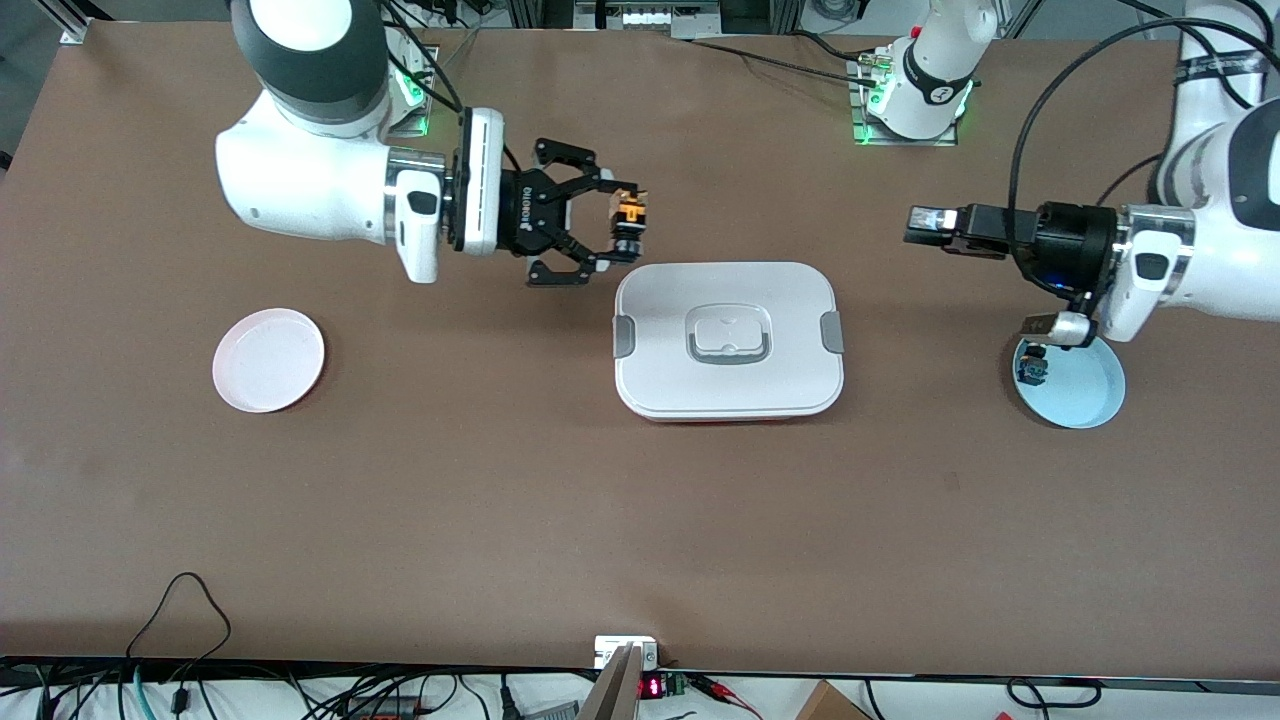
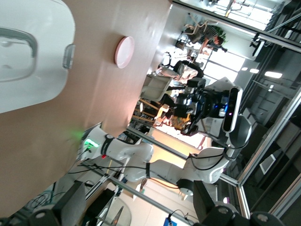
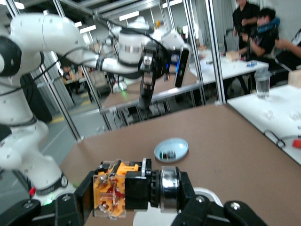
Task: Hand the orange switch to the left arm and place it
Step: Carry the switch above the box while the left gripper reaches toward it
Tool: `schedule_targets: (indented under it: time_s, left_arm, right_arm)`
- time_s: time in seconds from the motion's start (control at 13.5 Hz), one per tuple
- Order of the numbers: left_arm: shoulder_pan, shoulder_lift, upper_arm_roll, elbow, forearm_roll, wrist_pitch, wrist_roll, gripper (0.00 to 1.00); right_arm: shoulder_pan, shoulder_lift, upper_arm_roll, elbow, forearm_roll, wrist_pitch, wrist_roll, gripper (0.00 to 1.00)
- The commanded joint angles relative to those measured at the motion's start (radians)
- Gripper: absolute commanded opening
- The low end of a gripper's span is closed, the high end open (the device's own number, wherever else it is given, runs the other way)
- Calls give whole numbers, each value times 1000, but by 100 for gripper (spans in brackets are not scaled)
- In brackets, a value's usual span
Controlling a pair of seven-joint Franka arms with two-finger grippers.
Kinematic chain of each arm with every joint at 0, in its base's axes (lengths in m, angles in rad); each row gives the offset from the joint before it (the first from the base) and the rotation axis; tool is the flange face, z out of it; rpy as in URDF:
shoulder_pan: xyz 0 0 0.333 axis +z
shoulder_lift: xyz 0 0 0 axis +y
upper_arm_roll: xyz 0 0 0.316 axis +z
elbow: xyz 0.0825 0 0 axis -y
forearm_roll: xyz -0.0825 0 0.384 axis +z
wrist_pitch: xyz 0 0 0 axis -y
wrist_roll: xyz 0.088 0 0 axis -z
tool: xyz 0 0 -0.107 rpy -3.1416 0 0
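The right pincer (image 1: 622,228) is raised above the counter (image 1: 500,500), beside the box (image 1: 729,340) at the corner toward the right arm's end, its fingers pinched on the switch (image 1: 630,222). In the right wrist view the switch (image 3: 134,187) lies crosswise between the fingertips, orange body at one end, black cylinder with a metal ring at the other. The left pincer (image 1: 925,225) hangs in the air toward the left arm's end of the counter, its tip pointing toward the box, fingers spread wide and holding nothing. A blue plate (image 1: 1085,385) lies below the left wrist with a small dark component (image 1: 1031,370) on it. A pink plate (image 1: 268,359) lies toward the right arm's end.
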Motion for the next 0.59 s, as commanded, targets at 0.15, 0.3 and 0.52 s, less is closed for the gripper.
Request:
schedule_targets:
  time_s: [0.15,0.3,0.52]
  left_arm:
    - [5,-93,-134,-129,-74,199,116,100]
    - [0,-91,-174,-163,-85,260,191,100]
    - [-1,-87,-220,-183,-138,325,267,100]
  right_arm:
    - [48,34,-10,3,194,21,-139,0]
    - [80,52,-10,10,275,24,-174,0]
    - [109,68,-12,11,421,59,-292,0]
